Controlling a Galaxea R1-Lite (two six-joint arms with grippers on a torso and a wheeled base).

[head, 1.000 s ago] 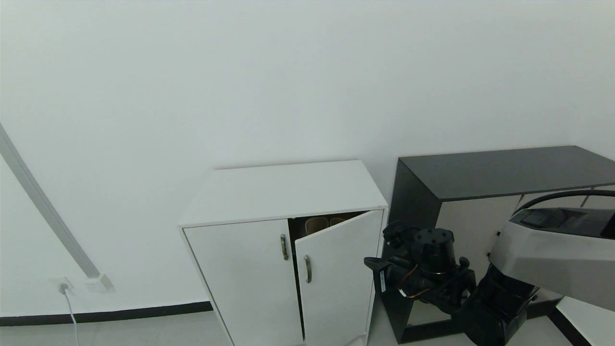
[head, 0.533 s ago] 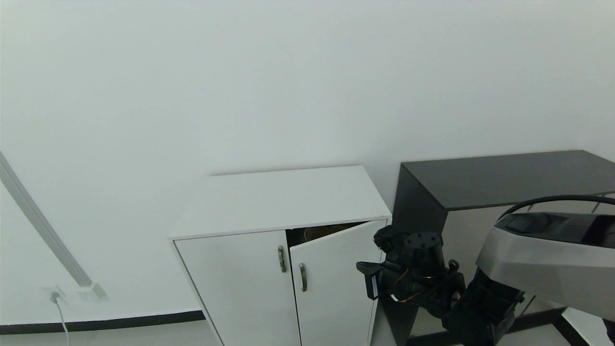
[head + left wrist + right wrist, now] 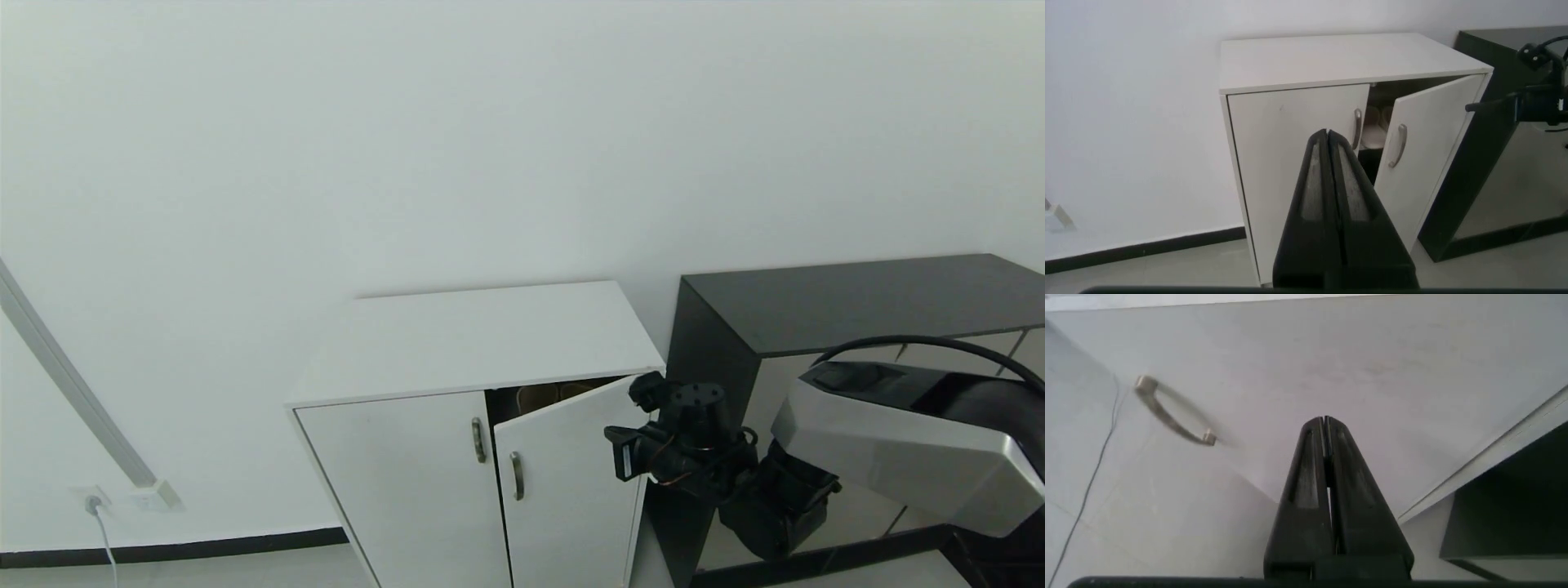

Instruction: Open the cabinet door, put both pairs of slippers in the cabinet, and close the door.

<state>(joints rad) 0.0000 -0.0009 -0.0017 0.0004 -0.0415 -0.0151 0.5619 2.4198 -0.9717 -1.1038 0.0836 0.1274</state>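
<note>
Cabinet door ajar, lower centre of head view; prob. light, stiff, swings freely. Push flat face nr handle. Right gripper & left gripper: fingers pressed together, empty.

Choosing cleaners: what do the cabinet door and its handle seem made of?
Right cabinet door: seemingly white laminated board, matte, smooth, no grain showing. Its handle: probably brushed metal, from its dull greyish sheen.

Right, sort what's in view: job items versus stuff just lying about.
Job: cabinet, its ajar right door, door handle, tan shapes inside that look like slippers, right gripper near the door.
Lying about: black desk, wall socket, wall conduit.
</note>
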